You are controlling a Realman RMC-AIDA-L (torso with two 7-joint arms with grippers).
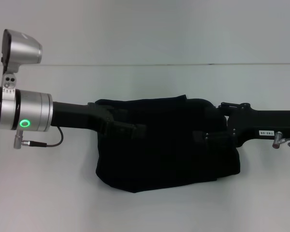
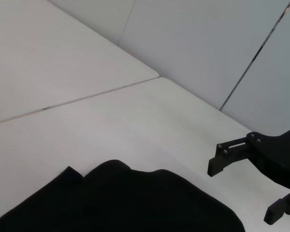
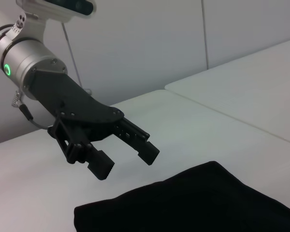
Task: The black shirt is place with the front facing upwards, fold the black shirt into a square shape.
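The black shirt (image 1: 159,159) lies bunched into a rough rectangular heap in the middle of the white table; its edge also shows in the wrist views (image 2: 135,203) (image 3: 208,203). My left gripper (image 1: 137,129) hovers over the shirt's left part. The right wrist view shows the left gripper (image 3: 125,158) open, above the cloth with nothing between its fingers. My right gripper (image 1: 201,137) reaches in over the shirt's right part. In the left wrist view the right gripper (image 2: 246,191) is open and holds nothing.
The white table (image 1: 135,82) runs out on all sides of the shirt, with a seam line across its far part. A pale wall stands behind it. Both forearms span the table from left and right well above the shirt.
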